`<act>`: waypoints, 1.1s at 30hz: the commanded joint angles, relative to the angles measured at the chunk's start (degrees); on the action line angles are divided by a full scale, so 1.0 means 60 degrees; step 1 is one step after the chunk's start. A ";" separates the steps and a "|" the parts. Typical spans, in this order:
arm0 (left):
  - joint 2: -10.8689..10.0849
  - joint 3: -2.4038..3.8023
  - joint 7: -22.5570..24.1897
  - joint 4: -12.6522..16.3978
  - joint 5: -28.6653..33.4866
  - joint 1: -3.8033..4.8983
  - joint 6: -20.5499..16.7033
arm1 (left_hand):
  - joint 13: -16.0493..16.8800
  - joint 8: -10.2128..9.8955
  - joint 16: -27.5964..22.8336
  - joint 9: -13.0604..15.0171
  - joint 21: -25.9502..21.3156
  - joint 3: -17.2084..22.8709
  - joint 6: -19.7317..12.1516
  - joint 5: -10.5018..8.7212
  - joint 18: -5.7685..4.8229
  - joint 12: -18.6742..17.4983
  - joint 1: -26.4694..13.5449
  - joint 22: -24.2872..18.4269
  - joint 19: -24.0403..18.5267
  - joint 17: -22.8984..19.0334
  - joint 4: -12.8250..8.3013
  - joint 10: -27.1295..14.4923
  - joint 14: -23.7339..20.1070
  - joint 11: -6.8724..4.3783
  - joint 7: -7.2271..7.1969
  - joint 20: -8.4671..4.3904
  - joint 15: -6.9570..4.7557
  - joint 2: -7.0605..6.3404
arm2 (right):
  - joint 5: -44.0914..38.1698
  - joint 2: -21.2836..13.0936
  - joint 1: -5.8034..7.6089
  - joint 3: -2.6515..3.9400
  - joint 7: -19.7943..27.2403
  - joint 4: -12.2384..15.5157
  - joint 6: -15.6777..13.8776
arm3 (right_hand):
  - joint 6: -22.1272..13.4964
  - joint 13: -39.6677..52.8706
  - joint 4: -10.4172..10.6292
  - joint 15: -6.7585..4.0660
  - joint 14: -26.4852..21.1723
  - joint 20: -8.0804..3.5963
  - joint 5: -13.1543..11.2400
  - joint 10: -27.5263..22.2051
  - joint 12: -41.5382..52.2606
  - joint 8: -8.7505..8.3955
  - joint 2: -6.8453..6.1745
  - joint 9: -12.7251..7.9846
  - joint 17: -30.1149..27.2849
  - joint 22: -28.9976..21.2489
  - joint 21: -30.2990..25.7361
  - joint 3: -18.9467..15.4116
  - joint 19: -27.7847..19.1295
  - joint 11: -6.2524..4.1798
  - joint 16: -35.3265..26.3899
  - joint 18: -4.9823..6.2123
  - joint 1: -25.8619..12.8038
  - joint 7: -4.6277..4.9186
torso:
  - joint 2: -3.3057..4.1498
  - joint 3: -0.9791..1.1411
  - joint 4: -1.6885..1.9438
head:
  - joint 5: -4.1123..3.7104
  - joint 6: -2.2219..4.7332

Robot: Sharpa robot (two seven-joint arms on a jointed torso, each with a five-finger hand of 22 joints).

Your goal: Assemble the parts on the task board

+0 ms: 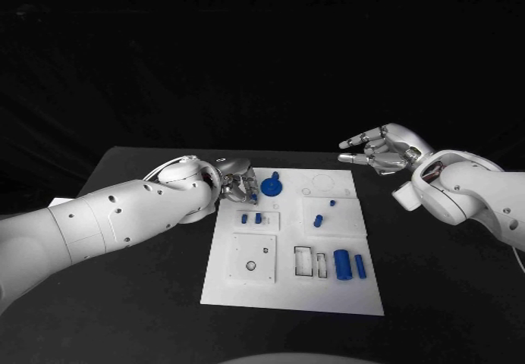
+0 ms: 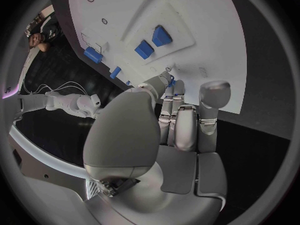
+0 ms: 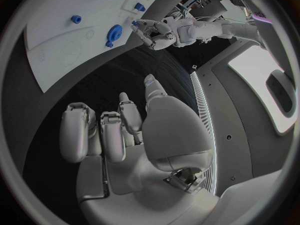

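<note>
The left hand (image 1: pixel 234 186) rests at the white board's (image 1: pixel 287 296) far left edge, fingertips pinching a small blue part (image 2: pixel 170 81). Several blue pieces lie loose: gear (image 1: pixel 271 184), cylinder (image 1: pixel 342 263). Assembly looks barely begun. The right hand (image 1: pixel 378 149) hovers open, empty, off the board's far right corner.

A robotics lab or test cell. A black counter (image 1: pixel 131 303) stands against black backdrop and carries a white task board (image 1: pixel 287 296). Two white robot arms work over it.
</note>
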 commanded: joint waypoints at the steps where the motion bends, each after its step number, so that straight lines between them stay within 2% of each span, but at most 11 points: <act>1: 0.0035 0.0002 -0.0138 -0.0024 0.0046 0.0002 0.0449 | -0.0014 -0.0048 0.0036 -0.0009 -0.0037 0.0059 0.0045 -0.0044 -0.0123 -0.0025 -0.0098 0.0001 0.0267 -0.0011 -0.0007 0.0059 0.0337 0.0007 0.0049 -0.0007 -0.0009 -0.0036 | -0.0028 0.0012 -0.0008 0.0000 0.0082 0.0005 0.0141 | 0.0016 0.0115 0.0009 -0.0010 0.0778 -0.0032 0.0014 -0.0008 0.0017 0.0044 0.0087 0.0014 0.1706 0.0015 0.0002 -0.0073 0.0025 -0.0022 -0.0010 0.0114 -0.0016 0.0001 | 0.0003 0.0003 0.0000 | -0.0001 -0.0003; 17: 0.0137 -0.0031 -0.0200 -0.0080 -0.0004 -0.0004 0.0610 | -0.0013 -0.0066 0.0043 -0.0017 0.0048 0.0063 0.0044 -0.0049 -0.0140 -0.0051 -0.0131 0.0089 0.0275 -0.0004 -0.0010 0.0068 0.0336 0.0008 0.0046 -0.0004 -0.0007 -0.0047 | -0.0029 0.0029 -0.0008 0.0000 0.0087 0.0000 0.0157 | 0.0017 0.0112 0.0009 -0.0011 0.0778 -0.0033 0.0012 -0.0010 0.0015 0.0045 0.0092 0.0014 0.1705 0.0014 0.0002 -0.0079 0.0025 -0.0022 -0.0011 0.0114 -0.0012 0.0001 | -0.0005 0.0003 -0.0003 | 0.0038 -0.0038; 21: 0.0180 -0.0041 -0.0197 -0.0099 -0.0017 -0.0011 0.0627 | -0.0013 -0.0068 0.0049 -0.0018 0.0067 0.0065 0.0043 -0.0049 -0.0144 -0.0054 -0.0131 0.0108 0.0276 0.0008 -0.0012 0.0069 0.0338 0.0007 0.0045 -0.0004 -0.0007 -0.0047 | -0.0029 0.0039 -0.0008 0.0000 0.0089 -0.0002 0.0164 | 0.0017 0.0112 0.0009 -0.0011 0.0778 -0.0033 0.0012 -0.0010 0.0015 0.0045 0.0092 0.0014 0.1705 0.0014 0.0002 -0.0079 0.0025 -0.0022 -0.0011 0.0114 -0.0012 0.0001 | 0.0007 -0.0006 -0.0002 | 0.0019 -0.0043; 33: 0.0241 -0.0050 -0.0414 -0.0167 -0.0139 -0.0023 0.0948 | -0.0010 -0.0075 0.0047 -0.0021 0.0076 0.0074 0.0047 -0.0048 -0.0146 -0.0064 -0.0143 0.0119 0.0275 0.0000 -0.0015 0.0082 0.0335 0.0005 0.0041 -0.0003 -0.0008 -0.0041 | -0.0029 0.0045 -0.0009 0.0000 0.0084 -0.0006 0.0232 | 0.0017 0.0112 0.0009 -0.0011 0.0778 -0.0033 0.0012 -0.0010 0.0015 0.0045 0.0092 0.0014 0.1705 0.0014 0.0002 -0.0079 0.0025 -0.0022 -0.0011 0.0114 -0.0012 0.0001 | 0.0006 0.0000 -0.0004 | 0.0015 -0.0078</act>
